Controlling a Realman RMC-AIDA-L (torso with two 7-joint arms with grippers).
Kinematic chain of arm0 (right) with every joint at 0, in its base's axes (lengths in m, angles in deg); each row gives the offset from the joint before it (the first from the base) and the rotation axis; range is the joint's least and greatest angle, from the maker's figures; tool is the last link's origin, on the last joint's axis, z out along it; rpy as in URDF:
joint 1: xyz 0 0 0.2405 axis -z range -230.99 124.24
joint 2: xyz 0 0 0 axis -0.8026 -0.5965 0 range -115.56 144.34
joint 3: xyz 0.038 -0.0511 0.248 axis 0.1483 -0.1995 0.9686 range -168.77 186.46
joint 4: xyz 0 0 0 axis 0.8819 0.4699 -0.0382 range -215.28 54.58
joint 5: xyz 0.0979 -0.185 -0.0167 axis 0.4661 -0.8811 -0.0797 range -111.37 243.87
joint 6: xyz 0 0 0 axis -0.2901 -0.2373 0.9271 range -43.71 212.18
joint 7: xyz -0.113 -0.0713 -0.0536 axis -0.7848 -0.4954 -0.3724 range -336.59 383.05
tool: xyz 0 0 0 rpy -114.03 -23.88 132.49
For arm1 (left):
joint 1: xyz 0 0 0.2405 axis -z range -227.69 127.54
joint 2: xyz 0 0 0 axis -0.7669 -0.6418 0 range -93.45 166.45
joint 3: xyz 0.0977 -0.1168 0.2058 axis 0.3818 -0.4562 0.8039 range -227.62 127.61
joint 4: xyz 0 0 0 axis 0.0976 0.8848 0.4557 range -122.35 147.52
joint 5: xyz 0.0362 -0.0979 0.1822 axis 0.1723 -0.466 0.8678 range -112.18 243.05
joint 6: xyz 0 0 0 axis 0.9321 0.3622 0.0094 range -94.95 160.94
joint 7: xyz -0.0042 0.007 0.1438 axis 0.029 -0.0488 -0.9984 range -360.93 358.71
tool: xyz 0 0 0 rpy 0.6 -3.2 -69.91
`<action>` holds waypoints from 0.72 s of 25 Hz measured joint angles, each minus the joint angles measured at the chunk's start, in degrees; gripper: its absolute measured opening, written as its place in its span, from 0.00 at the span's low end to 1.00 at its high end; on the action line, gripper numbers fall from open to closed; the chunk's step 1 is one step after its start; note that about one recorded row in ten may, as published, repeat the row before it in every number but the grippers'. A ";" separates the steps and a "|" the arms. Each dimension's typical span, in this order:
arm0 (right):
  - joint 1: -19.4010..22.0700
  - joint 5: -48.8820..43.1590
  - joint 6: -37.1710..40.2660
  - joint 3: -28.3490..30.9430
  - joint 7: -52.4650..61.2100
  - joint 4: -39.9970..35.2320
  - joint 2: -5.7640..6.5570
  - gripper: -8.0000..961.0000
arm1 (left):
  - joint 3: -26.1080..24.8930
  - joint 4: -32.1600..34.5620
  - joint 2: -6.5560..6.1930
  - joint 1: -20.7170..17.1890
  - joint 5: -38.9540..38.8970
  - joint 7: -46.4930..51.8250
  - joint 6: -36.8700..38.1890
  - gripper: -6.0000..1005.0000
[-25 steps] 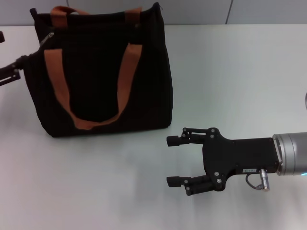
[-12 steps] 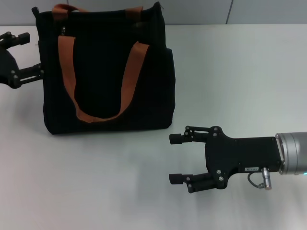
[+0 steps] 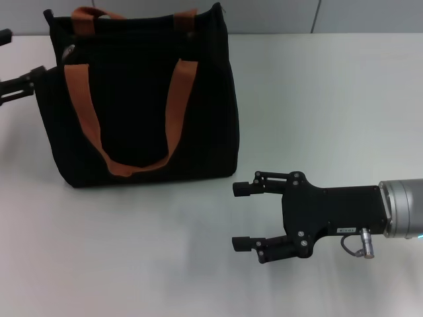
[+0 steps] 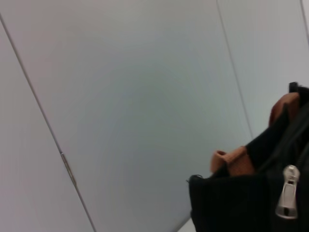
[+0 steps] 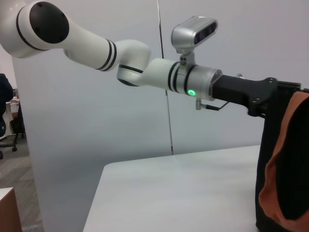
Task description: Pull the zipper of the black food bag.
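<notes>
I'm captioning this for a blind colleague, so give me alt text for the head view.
A black food bag with orange-brown handles stands upright on a white table. The left gripper touches the bag's upper left corner, near the zipper. The right gripper hangs open over the table, in front of the bag's right corner and apart from it.

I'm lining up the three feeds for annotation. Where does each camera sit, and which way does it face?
Head view: high on the robot, facing forward and down at the table and the black food bag; right gripper open near the bag, left gripper at the bag's left end.
Left wrist view: beside the bag's top, facing the zipper and wall; no robot parts visible.
Right wrist view: low over the table, facing across to the left arm.
All three show the bag.
</notes>
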 joint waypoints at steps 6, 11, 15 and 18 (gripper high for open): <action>0.10 0.10 0.00 1.06 0.02 0.00 0.03 0.85 | 0.08 -0.92 -0.92 -1.17 -0.01 -0.14 1.61 0.82; -0.23 -0.02 0.00 1.38 0.05 0.00 0.02 0.85 | 1.48 -2.33 1.65 0.56 0.40 -3.54 1.29 0.82; -0.26 -0.01 0.00 1.39 0.07 0.00 0.02 0.84 | 2.12 -2.28 2.87 1.59 0.39 -4.33 -0.12 0.82; -0.26 0.05 0.02 1.41 0.07 0.00 0.02 0.84 | 1.98 -2.06 3.61 2.42 0.16 -4.71 -4.22 0.82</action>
